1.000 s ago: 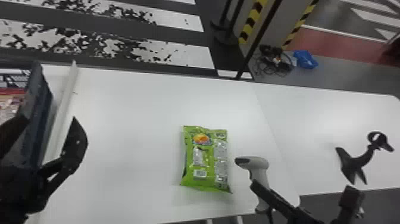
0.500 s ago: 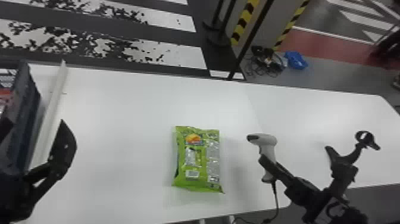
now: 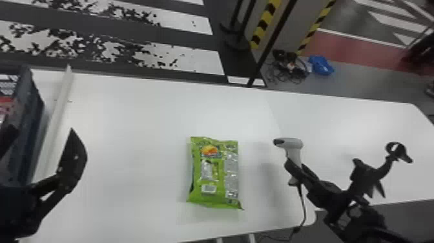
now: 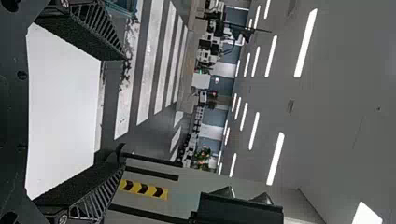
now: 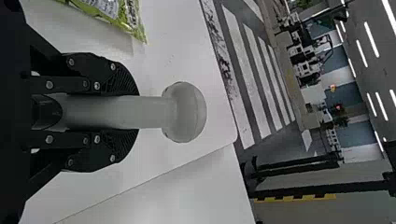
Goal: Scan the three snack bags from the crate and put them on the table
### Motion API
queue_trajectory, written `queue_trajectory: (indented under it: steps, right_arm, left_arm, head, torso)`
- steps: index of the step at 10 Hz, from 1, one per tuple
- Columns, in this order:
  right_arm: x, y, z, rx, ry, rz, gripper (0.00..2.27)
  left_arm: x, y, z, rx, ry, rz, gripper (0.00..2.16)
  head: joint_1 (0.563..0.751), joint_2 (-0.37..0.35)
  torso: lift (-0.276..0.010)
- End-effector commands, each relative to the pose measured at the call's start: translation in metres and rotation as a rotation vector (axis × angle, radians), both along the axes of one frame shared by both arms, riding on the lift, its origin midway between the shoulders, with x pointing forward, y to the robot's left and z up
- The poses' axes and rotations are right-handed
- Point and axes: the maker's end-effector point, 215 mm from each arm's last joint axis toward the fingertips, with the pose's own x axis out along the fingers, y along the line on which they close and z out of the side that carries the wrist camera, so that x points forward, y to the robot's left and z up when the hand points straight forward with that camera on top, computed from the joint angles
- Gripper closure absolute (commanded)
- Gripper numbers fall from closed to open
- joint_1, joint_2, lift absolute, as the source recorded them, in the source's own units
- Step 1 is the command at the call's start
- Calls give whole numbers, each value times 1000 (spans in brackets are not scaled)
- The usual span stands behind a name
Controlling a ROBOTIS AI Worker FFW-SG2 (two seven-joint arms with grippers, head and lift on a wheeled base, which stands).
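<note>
the step in hand looks to be setting the scanner back down on the table near the green snack bag (image 3: 214, 174), which lies flat on the white surface (image 3: 135, 145) between the two arms, a pale patch that is probably its barcode (image 3: 209, 188) facing up. the right end effector (image 5: 135, 112) has the grey-white scanner (image 3: 294, 149) pinched by its handle, head clear of the fingers, just beside the bag; the scanner's dark window points toward the robot's left. to do this well, the right arm would lower the scanner gently onto the white surface, leaving a small gap so that nothing presses on the soft bag. wrinkled film could throw back glare, so a slight change of angle may help if the read fails. the cable (image 3: 303, 206) hangs below the handle and needs slack, or it might twist the grip or drag the bag along. the left end effector (image 4: 122, 112) is empty with its fingers spread, near the crate (image 3: 24, 129), and is best kept out of the way; it could steady the bag lightly by an edge if it slides.
</note>
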Motion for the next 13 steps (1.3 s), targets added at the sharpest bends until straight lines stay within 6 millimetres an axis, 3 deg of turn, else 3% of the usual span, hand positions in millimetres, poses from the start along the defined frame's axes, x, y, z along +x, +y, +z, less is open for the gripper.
queue_trajectory:
  steps: [1, 6, 7, 8, 9, 10, 12, 13]
  right_arm:
    - [11, 4, -15, -46, 18, 36, 2236]
    - [20, 13, -49, -137, 100, 84, 2138]
    - [21, 11, -54, -156, 112, 75, 1889]
    - [22, 11, -56, -157, 118, 71, 1453]
    - [22, 11, -57, -161, 120, 68, 569]
    - [21, 11, -58, -159, 124, 68, 29]
    - [16, 8, -46, -137, 118, 54, 43]
    - [12, 13, -27, -118, 97, 45, 56]
  left_arm:
    - [1, -1, 0, -2, -1, 1, 63]
    - [3, -3, 3, -1, -6, -7, 63]
    - [4, -3, 3, -1, -7, -7, 63]
    - [4, -4, 2, -1, -4, -10, 63]
    - [5, -5, 4, -3, -7, -10, 63]
    - [6, -5, 6, -4, -12, -11, 63]
    - [6, -6, 6, -4, -12, -12, 63]
    - [7, -6, 7, -4, -15, -12, 63]
  head:
    - [695, -350]
    - [695, -350]
    - [695, -350]
    - [695, -350]
    - [695, -350]
    - [695, -350]
    - [695, -350]
    - [695, -350]
  torso:
    - [-94]
    - [-94]
    - [-94]
    - [-94]
    - [-94]
    - [-94]
    - [-94]
    - [-94]
